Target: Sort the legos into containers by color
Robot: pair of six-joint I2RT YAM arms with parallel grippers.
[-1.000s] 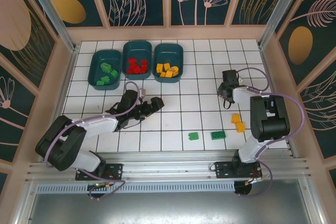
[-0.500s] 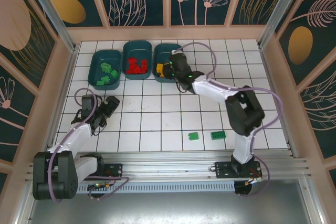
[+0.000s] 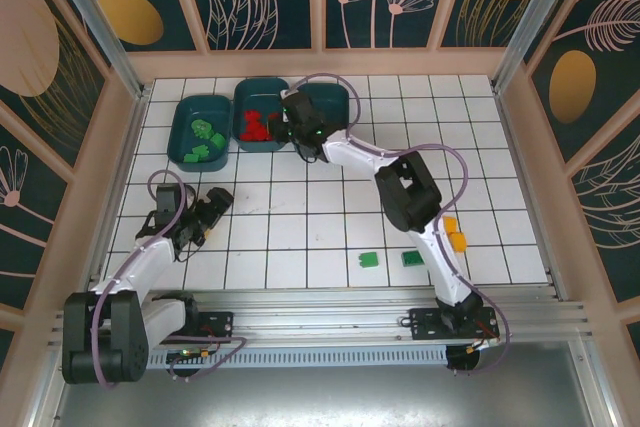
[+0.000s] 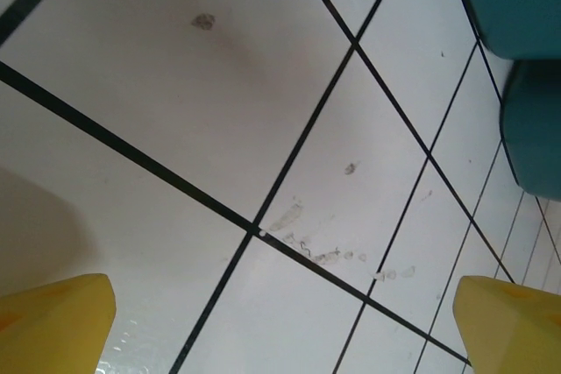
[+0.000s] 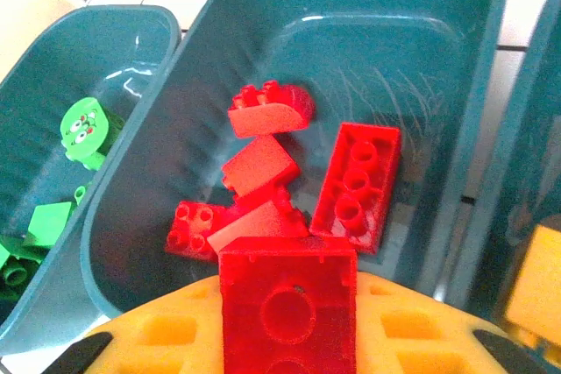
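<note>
- Top view: three teal bins stand in a row at the far side of the white tiled table (image 3: 470, 127). The middle one is the red bin (image 3: 262, 92), with red bricks in it.
- Just left of the red bin is the green bin (image 3: 200, 107), with green pieces inside. Just right of it is the yellow bin (image 3: 335, 97), partly under the right arm.
- The right pincer (image 3: 292, 130) hangs at the red bin's right rim.
- The left pincer (image 3: 212, 205) is left of the red bin and nearer the arm bases, over bare tiles.
- Well apart from the red bin, toward the near right, lie two green bricks (image 3: 368, 260) and two yellow-orange bricks (image 3: 450, 225).
- Left wrist view: the left pincer (image 4: 280, 321) is spread wide, with nothing between its yellow fingertips (image 4: 53, 321) and only tiles below.
- Right wrist view: the right pincer (image 5: 287, 339) is over the red bin (image 5: 394, 41).
- A red brick (image 5: 287, 304) sits against its yellow fingers. I cannot tell whether it is clamped or loose.
- Left of the red bin, a round green piece (image 5: 88, 129) lies in the green bin (image 5: 53, 67).
</note>
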